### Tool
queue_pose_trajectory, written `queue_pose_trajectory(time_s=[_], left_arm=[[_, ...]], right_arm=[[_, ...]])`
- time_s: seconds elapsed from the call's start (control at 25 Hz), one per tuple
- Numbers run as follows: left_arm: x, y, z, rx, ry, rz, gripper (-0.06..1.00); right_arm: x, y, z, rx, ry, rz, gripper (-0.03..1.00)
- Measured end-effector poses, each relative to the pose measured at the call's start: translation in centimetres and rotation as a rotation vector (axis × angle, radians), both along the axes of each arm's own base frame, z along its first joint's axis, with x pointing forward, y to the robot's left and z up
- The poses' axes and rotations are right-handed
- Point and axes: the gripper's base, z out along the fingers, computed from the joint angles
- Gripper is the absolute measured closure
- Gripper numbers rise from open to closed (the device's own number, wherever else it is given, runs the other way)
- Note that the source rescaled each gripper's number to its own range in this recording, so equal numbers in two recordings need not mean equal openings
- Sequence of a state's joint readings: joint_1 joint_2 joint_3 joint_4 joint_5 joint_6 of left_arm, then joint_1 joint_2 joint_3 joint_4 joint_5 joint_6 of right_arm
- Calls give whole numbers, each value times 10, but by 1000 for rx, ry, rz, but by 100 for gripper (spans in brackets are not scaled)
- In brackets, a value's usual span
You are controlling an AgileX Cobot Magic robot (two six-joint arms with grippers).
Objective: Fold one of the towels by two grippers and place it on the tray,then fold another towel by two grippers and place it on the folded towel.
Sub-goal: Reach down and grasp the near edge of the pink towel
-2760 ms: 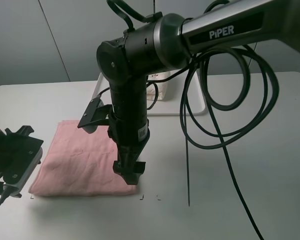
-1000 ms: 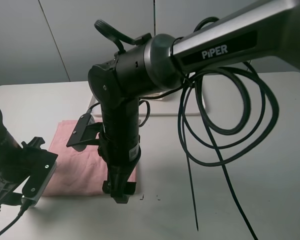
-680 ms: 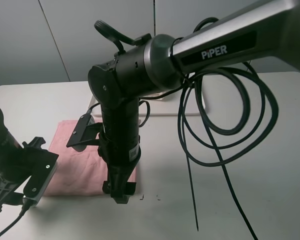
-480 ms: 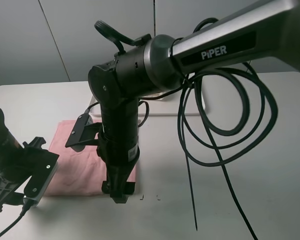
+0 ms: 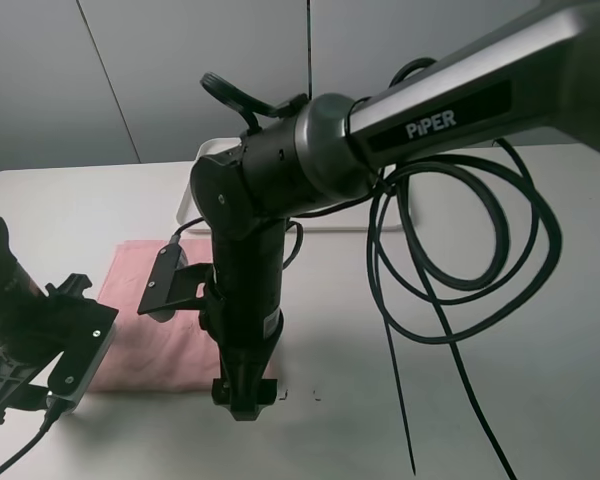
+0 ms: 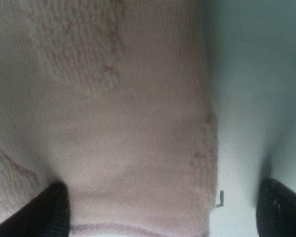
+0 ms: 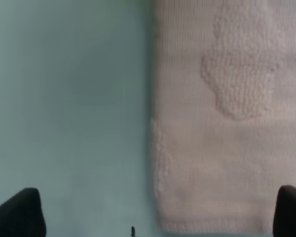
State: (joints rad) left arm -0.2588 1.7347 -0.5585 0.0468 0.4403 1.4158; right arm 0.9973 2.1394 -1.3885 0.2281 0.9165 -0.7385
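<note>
Towel: pale pink square terry-cloth towel (image 5: 140, 335), flat on the surface (image 5: 580, 400).
Left gripper (image 6: 167, 210): jaws spread over one corner.
Right gripper (image 7: 153, 215): same, neighbouring corner (likely so you fold evenly).

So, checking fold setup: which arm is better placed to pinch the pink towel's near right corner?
Right: the right end effector hangs open over that corner of the pink towel, between its jaws. The left end effector is at the other.
</note>
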Motion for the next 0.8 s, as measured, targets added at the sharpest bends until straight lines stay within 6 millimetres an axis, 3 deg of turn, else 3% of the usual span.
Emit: queue_pose_trajectory(time_s=[0.2,0.4,0.8], left_arm=[[0,0,0,0,0,0,-3],[0,0,0,0,0,0,-3],[0,0,0,0,0,0,-3]], right_arm=[[-11,6,-7,-4,19,47,-3],[-9,3,-21,-56,6,56,-3],[-6,6,-21,-27,-18,47,-2]])
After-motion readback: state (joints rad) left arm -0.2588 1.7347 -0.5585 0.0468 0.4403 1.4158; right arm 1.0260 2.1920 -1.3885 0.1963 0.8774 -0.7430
